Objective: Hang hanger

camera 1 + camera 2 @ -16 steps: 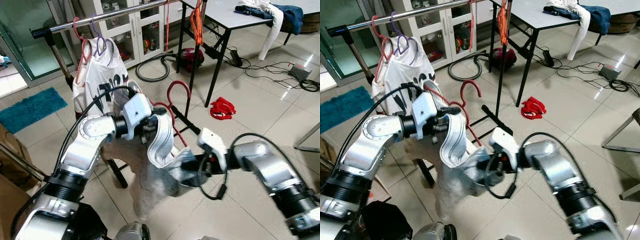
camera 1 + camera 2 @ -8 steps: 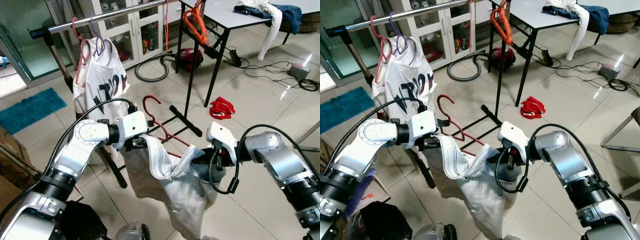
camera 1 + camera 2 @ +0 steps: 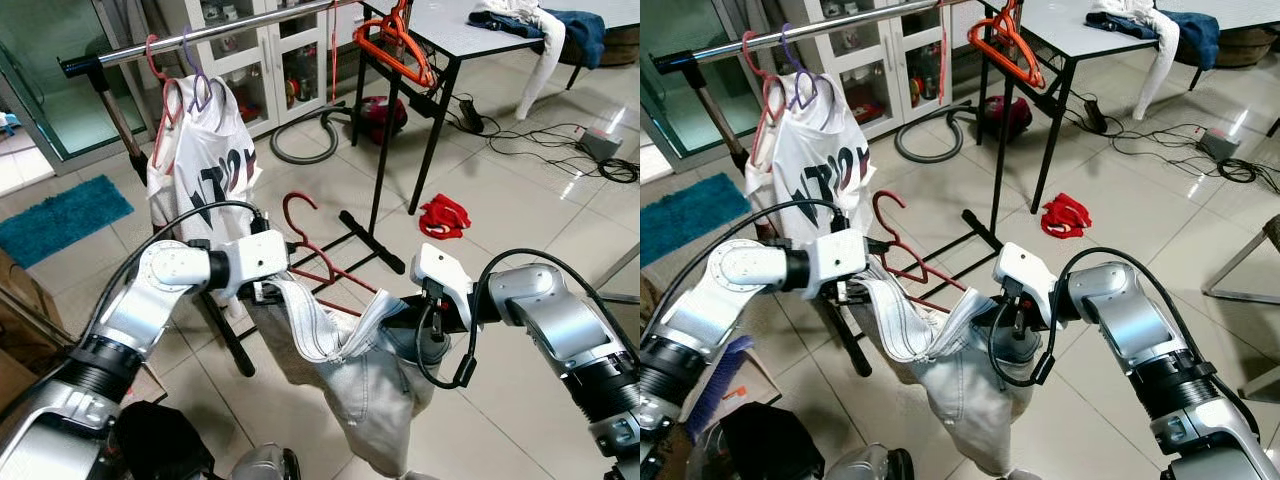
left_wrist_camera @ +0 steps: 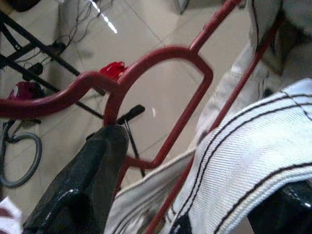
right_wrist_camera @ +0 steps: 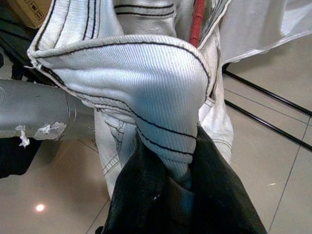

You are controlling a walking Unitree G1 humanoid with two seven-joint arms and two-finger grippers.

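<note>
While pinched: garment (image 5: 146, 83), seemingly hanger (image 4: 161, 73).

We note a tiled floor (image 3: 520, 215) bearing a red cloth (image 3: 444, 215), a blue mat (image 3: 62, 218), cables (image 3: 560, 140) and a vacuum cleaner (image 3: 385, 112).

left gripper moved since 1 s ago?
Yes. The left gripper has dropped and drawn back from the clothes rail, taking the red hanger and pale garment lower.

Cloth, plastic and glossy tile

Ribbed pale cloth garment (image 3: 350, 370) drapes a smooth red plastic hanger (image 3: 310, 235); the floor (image 3: 520, 230) is shiny tile, the rail (image 3: 200, 35) polished metal
</note>
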